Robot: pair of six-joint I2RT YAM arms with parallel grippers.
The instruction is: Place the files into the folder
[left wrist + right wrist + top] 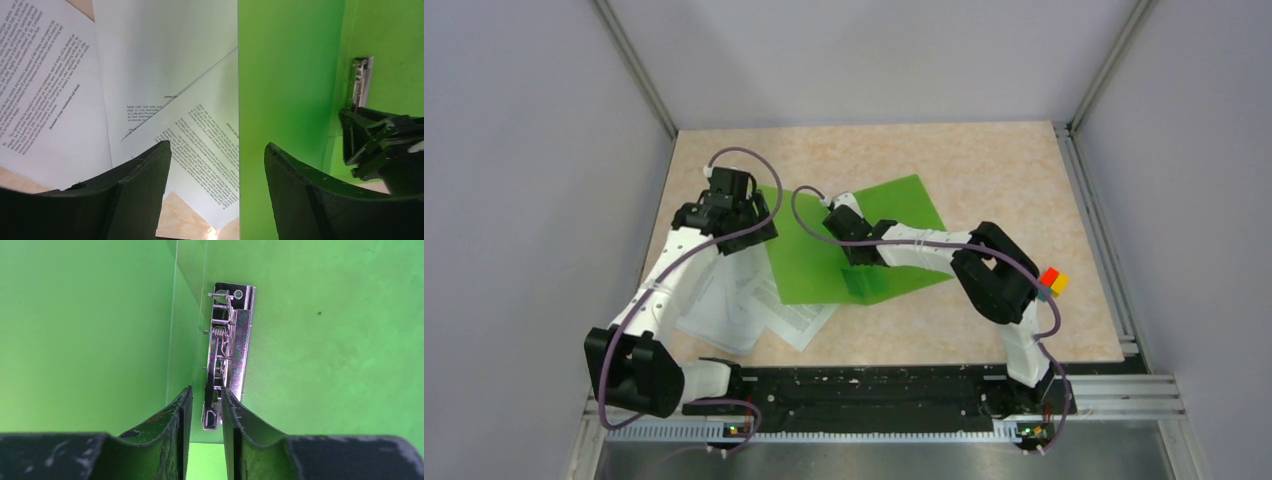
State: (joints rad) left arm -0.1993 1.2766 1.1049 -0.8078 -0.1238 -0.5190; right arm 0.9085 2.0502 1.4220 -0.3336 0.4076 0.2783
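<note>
- One green folder (904, 205) is counted.
- One metal clip (227, 355) is counted.
- At least three printed sheets (60, 90) are made out.
- Two claws are counted: left claw (217, 150), right claw (206, 390).

The folder (894, 215) lies open on the middle of the worktop (984, 170). The files (744, 305) are spread just left of it and nearer the arm bases, overlapping one another at angles. The folder's left edge covers the right edges of the sheets. The left tool (217, 147) hangs above that edge, one finger over the sheets and the other over the folder. The metal clip (227, 340) sits inside the folder, to the right, and its near end lies between the fingers of the right tool (206, 388).
</note>
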